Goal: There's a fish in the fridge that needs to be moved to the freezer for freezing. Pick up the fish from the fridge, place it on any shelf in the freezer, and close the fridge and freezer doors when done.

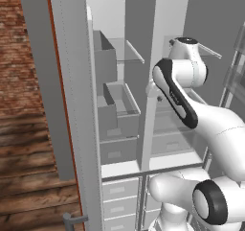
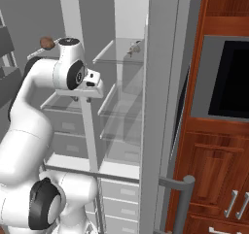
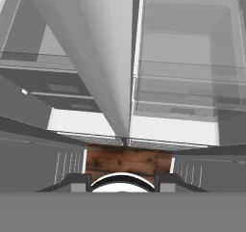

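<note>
The tall grey unit is seen with both doors swung wide. The freezer (image 1: pixel 117 129) takes the narrower half, with deep grey bins and drawers, and its plain door (image 1: pixel 72 105) stands open at the left of the left base view. The fridge (image 2: pixel 124 131) takes the wider half, and its door (image 2: pixel 160 107) stands open beside the wooden cabinets (image 2: pixel 214 170). The white arm (image 1: pixel 182 96) is raised in front of the upright divider (image 3: pixel 96 58) between the two halves. A short glass shelf (image 1: pixel 131 52) is seen high in the freezer, with a round brown item at its left edge. In the hand view the claw (image 3: pixel 122 182) is pointed down at the wood floor (image 3: pixel 127 159) before the unit. Its tips are held partly apart, and nothing is gripped between them. The fish (image 2: pixel 133 48) lies on the top glass plate (image 2: pixel 114 56) of the fridge, near its back right corner, well apart from the claw.
</note>
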Robot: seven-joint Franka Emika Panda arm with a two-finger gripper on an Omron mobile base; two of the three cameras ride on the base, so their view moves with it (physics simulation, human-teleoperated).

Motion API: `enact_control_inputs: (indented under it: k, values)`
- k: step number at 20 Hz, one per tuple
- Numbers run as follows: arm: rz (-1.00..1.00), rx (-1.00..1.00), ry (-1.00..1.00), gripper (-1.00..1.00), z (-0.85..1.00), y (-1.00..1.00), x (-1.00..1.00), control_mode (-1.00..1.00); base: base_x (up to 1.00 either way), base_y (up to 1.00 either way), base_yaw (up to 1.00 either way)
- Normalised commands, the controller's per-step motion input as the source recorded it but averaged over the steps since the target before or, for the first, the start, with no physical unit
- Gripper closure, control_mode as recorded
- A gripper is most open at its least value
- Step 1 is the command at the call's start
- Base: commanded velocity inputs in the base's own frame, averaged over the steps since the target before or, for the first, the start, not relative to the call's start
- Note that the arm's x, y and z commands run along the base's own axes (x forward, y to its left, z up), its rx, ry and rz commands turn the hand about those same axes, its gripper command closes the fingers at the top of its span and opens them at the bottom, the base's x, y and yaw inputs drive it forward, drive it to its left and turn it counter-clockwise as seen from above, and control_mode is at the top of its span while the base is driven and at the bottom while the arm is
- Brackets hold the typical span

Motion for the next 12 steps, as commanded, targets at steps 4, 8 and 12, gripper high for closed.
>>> enact_control_inputs:
  k: [4,8,12]
  values:
    - [0.0,0.0,0.0,-1.0,0.0,0.0,-0.12,-1.0,0.0,0.0,0.0]
    - [-0.01,-0.01,-0.05,-1.0,0.04,0.0,-0.51,-1.0,0.0,0.0,0.0]
    - [0.0,-0.02,-0.22,-1.0,0.22,-0.21,-0.39,-1.0,0.0,0.0,0.0]
